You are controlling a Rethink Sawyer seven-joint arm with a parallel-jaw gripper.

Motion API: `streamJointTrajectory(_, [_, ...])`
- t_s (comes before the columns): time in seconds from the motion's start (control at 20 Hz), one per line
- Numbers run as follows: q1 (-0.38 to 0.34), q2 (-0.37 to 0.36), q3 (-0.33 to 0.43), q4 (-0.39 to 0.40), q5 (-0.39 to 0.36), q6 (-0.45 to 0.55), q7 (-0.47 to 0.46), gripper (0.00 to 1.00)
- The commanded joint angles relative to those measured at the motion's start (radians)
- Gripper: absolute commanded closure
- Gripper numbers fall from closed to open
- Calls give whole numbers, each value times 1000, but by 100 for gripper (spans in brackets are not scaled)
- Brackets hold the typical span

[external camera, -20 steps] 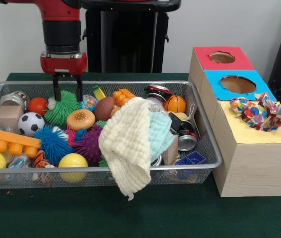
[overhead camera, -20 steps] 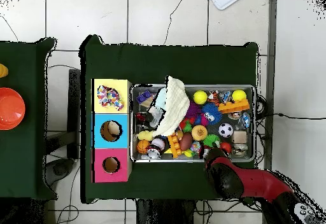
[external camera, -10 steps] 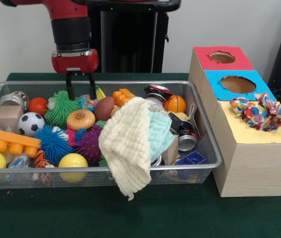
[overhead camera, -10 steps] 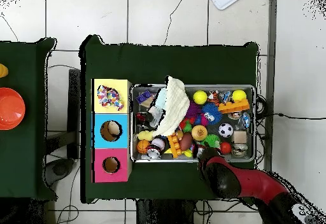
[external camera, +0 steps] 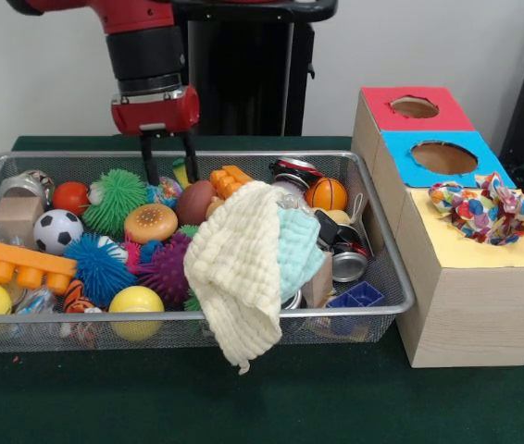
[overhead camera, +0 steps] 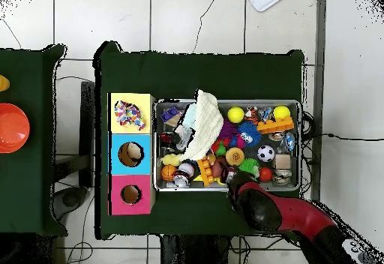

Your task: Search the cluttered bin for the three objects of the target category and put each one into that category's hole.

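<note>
While my red and black arm hangs over the far side of the wide silver wire-mesh bin (external camera: 387, 268), I see its gripper (external camera: 169, 159) with both black fingers spread apart and nothing between them. The tips sit just above a small dotted ball (external camera: 163, 192), between the green spiky rubber ball (external camera: 116, 198) and the brown toy football (external camera: 194, 201).

From overhead, the arm (overhead camera: 279, 212) covers the bin's near edge (overhead camera: 191, 188).

One ruffled white fabric piece with red, blue, yellow and green dots (external camera: 484, 211) lies outside the bin, on the yellow top of the wooden box (external camera: 484, 296), beside the blue-topped hole (external camera: 443, 157) and the red-topped hole (external camera: 415, 107). I cannot make out any other dotted fabric among the clutter.

A cream waffle-weave cloth (external camera: 240, 273) drapes over the bin's front rim, with a pale mint cloth (external camera: 297, 252) touching it.
</note>
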Motion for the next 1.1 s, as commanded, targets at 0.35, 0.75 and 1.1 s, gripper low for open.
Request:
streamJointTrajectory(0.35, [-2,46,110,39,89,39,124,0])
streamJointTrajectory(0.75, [346,-97,-160,-84,179,151,189,0])
streamJointTrajectory(1.1, [443,-107,-198,-211,183,301,59,0])
